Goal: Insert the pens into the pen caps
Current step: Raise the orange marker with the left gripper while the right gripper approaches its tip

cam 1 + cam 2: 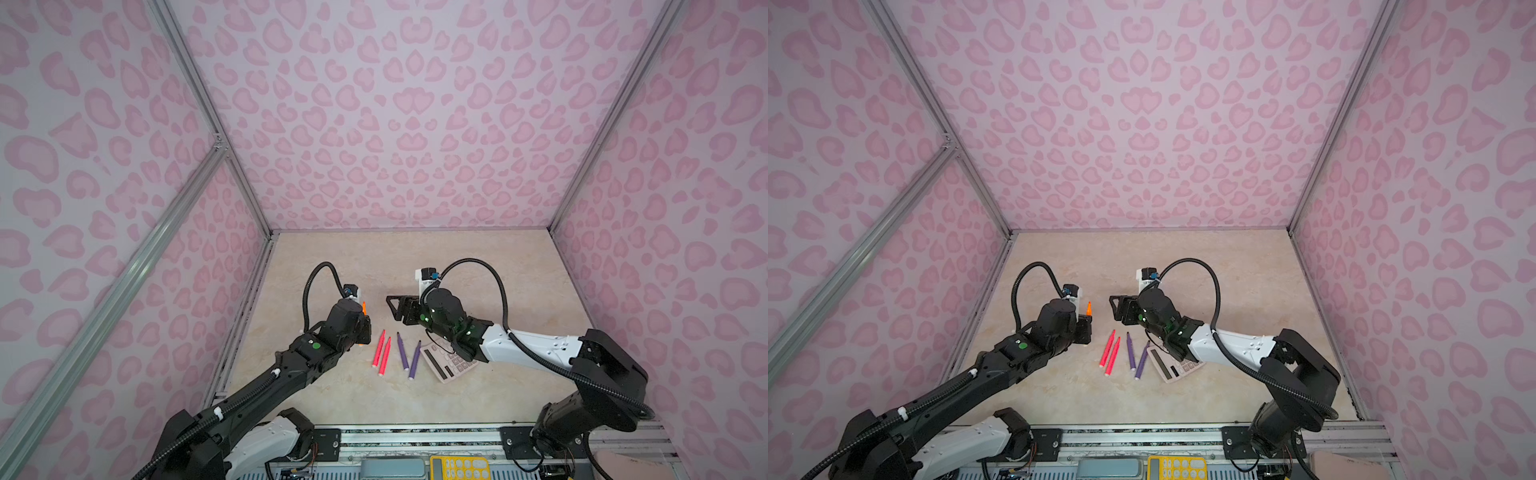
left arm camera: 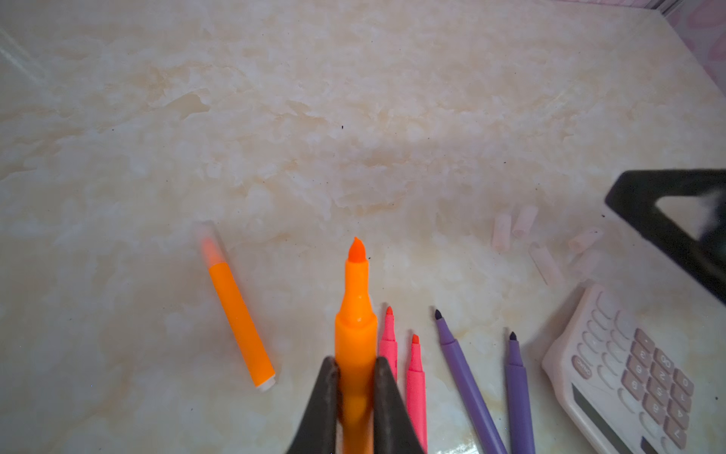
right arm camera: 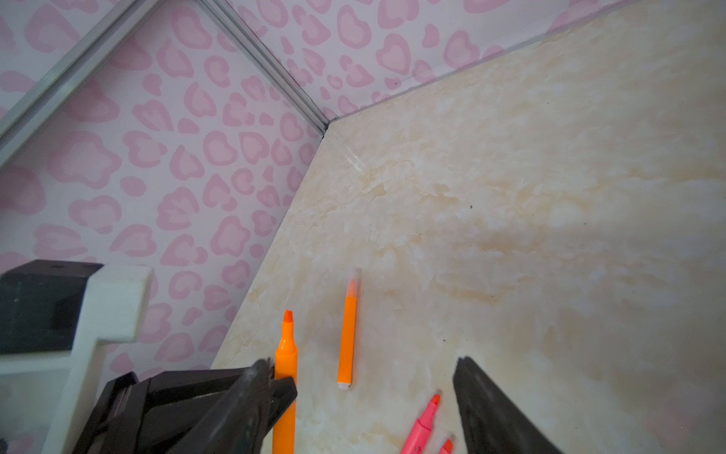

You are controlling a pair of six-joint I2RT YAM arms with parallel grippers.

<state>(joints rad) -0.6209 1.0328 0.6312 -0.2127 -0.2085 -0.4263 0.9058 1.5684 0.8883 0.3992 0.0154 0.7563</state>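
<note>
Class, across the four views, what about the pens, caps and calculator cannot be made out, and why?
- pen caps: faint, blurred in the left wrist view, count unsure; undetectable in both top views.
- capped orange pen: unseen in both top views; left arm likely covers it.
- held orange pen: rear end cut off by the left wrist view's edge.
- calculator: right arm covers part in both top views.

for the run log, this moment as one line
left gripper: shut on orange pen | right gripper: open, empty | capped pen: on table | loose caps: by calculator
</note>
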